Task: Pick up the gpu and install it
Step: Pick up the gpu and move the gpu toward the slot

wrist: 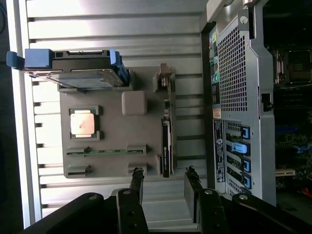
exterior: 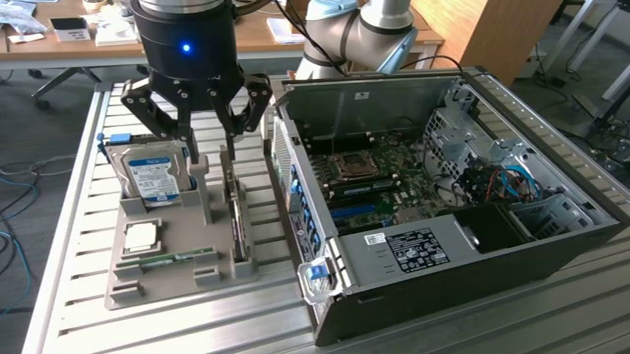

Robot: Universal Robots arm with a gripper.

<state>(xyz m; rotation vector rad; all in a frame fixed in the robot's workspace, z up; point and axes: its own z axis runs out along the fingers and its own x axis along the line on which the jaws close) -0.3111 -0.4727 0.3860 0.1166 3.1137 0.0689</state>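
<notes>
The gpu (exterior: 237,217) (wrist: 166,146) is a thin dark card standing on its edge in a slot of the grey holder tray (exterior: 162,284) (wrist: 114,134). Its silver bracket (wrist: 164,80) is at the end away from my fingers in the wrist view. My gripper (exterior: 214,147) (wrist: 164,172) hangs open above the tray, over the part of the card that lies nearer the front in the exterior view. One black finger (wrist: 137,178) is on each side of the card's line. Nothing is held.
On the same tray sit a silver hard drive (exterior: 153,177) (wrist: 73,68) with blue rails, a square processor chip (exterior: 141,236) (wrist: 83,123) and a green memory stick (exterior: 170,258) (wrist: 105,150). The open computer case (exterior: 462,243) (wrist: 234,87) lies close beside the tray, motherboard (exterior: 379,177) exposed.
</notes>
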